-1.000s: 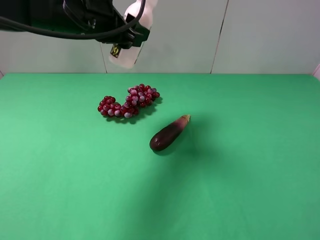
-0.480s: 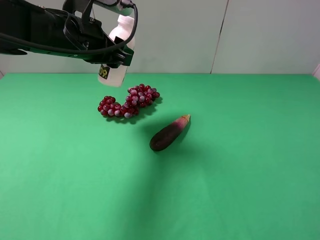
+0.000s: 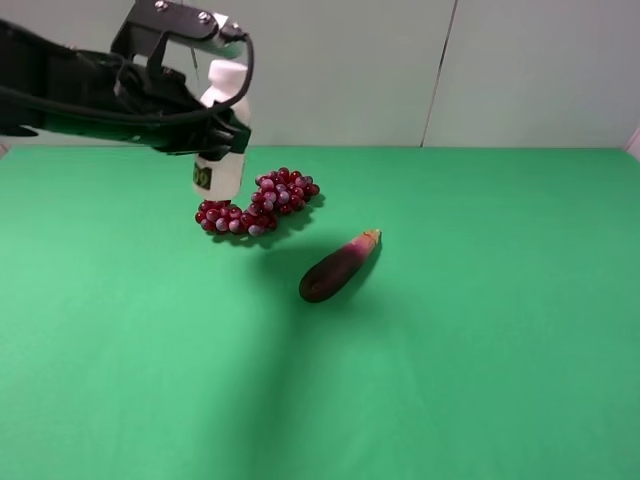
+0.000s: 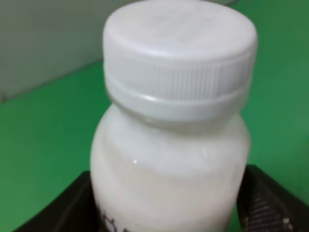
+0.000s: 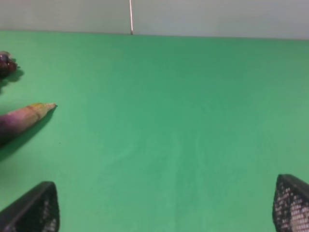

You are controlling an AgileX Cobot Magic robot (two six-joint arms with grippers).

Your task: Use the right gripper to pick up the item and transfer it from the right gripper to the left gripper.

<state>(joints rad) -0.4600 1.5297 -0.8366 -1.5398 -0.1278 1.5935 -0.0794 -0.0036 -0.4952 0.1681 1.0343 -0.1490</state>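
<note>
The item, a small white bottle (image 3: pixel 222 160) with a white cap and a printed label, is held upright in my left gripper (image 3: pixel 224 138), which is shut on its body. It hangs well above the green table, partly hiding the left end of the grape bunch. In the left wrist view the bottle's cap and shoulder (image 4: pixel 174 140) fill the frame, with the black fingers (image 4: pixel 67 208) on either side. My right gripper (image 5: pixel 161 208) is out of the exterior high view. In its own wrist view the fingertips (image 5: pixel 34 208) stand wide apart and empty over bare table.
A red grape bunch (image 3: pixel 258 205) lies at the back left of the green table (image 3: pixel 480 330). A dark purple eggplant (image 3: pixel 338 267) lies near the middle and also shows in the right wrist view (image 5: pixel 21 118). A pale wall stands behind.
My left arm has moved down and to the left with the bottle, from the top of the view to a place still well above the table, overlapping the left end of the grapes in view. The bottle has turned more upright.
</note>
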